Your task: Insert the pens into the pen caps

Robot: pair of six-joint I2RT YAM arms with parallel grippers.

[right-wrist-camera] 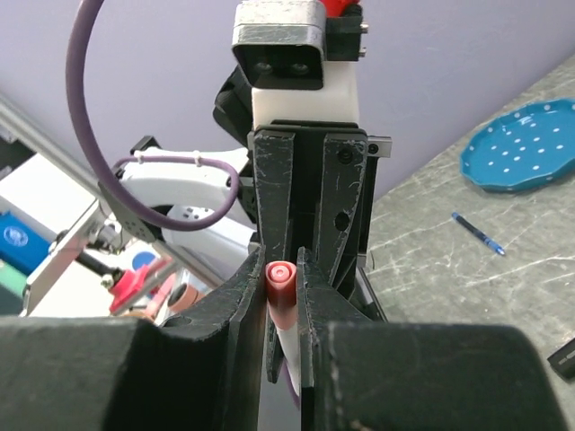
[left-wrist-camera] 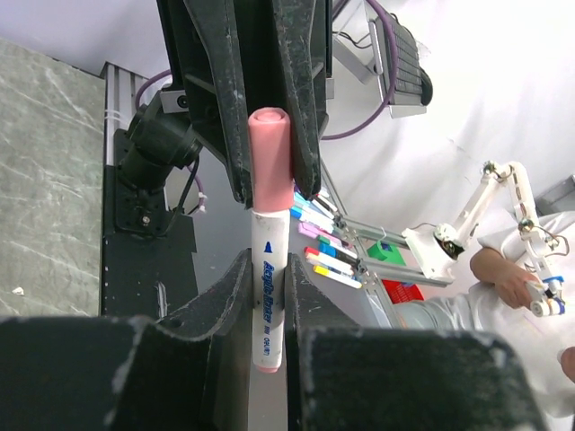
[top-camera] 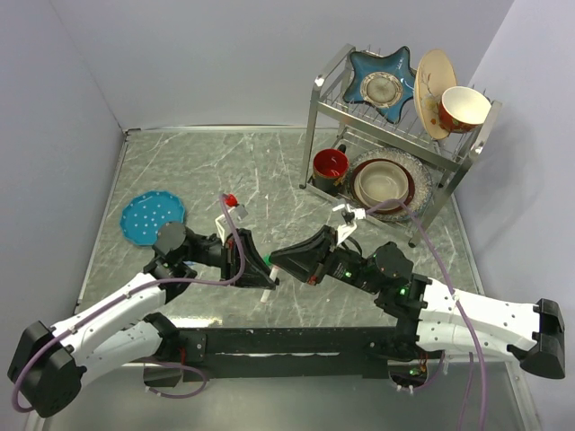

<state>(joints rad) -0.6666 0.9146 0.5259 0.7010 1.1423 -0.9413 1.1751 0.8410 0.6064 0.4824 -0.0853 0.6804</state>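
The gray stone tabletop (top-camera: pixel 269 162) sits between plain pale walls, and the two arms meet high over its near part.

The left tool (left-wrist-camera: pixel 268 269) is clenched on the white pen (left-wrist-camera: pixel 268 296). The pen stands between its two fingers (left-wrist-camera: pixel 235 296), and the pen's pink back end pokes out just past them. Tip to tip with it is the right tool (right-wrist-camera: pixel 280 271). It is clenched on the pink cap (left-wrist-camera: pixel 270 162), which lies across its fingers with the round closed end facing that tool's camera.

The cap touches the white pen and looks pushed on, or very close to it. I cannot tell if it has gone all the way.

To do this step well, both tools should squeeze tight and line up straight. Then they should push toward each other slowly, with no twist or tilt, until the cap stops. If one tool lets go too soon, the pen could drop.

Farther off, the blue pen (right-wrist-camera: pixel 477 233) lies flat on the tabletop. It is well past the right tool's tips and a bit to one side. It has no cap that I can see.

Past that is a blue plate (right-wrist-camera: pixel 521 148). The dish rack (top-camera: pixel 395 117) stands far from both tools.
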